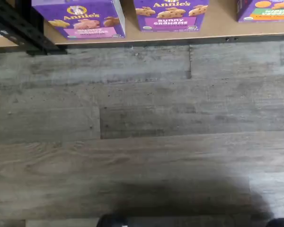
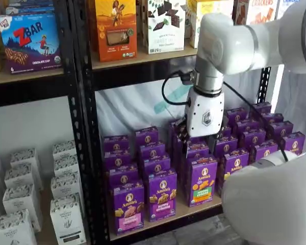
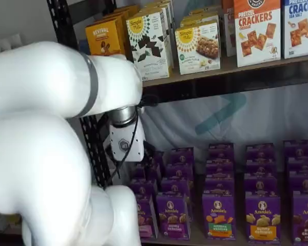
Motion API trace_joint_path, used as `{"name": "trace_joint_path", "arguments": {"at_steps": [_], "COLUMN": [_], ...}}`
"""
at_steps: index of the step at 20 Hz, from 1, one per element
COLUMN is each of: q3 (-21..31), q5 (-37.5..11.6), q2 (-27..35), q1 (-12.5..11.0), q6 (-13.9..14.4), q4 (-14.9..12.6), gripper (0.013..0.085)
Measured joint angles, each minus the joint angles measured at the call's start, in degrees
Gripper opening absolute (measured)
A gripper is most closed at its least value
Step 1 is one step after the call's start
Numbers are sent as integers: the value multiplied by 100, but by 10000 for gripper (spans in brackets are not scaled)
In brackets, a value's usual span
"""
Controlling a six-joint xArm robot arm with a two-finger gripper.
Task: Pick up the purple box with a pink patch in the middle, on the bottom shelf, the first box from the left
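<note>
At the left end of the bottom shelf [image 2: 194,210], right at its front edge, stands the purple box [image 2: 128,206] with the pink band across its lower front; in the wrist view the same carton [image 1: 80,18] shows with its pink strip facing out, close beside the black rack post [image 1: 19,28]. It heads a row of like cartons stacked behind it, so only its front, sides and top are free to be gripped. Next to it on the right stands the carton with the darker magenta band [image 2: 161,194], then the one with the green-orange band [image 2: 203,179], each fronting its own row. Further right and higher, the gripper [image 2: 196,138] hangs from the white arm over the floor in front of the shelf, well apart from the target and not touching any box. Its black fingers blend into the purple cartons behind them, so whether they are spread or closed cannot be told. Judging by this, the arm must go left and in over the shelf before reaching down.
</note>
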Motion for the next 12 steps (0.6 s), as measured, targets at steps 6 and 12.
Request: {"name": "trace_joint_path", "arguments": {"at_steps": [6,12], "q3": [269,403], "q5": [-1009,-1935], "q2": [748,1704], "q1": [101,225], "q6": [185,340], "q4": [-232,-295], "gripper": [850,850]}}
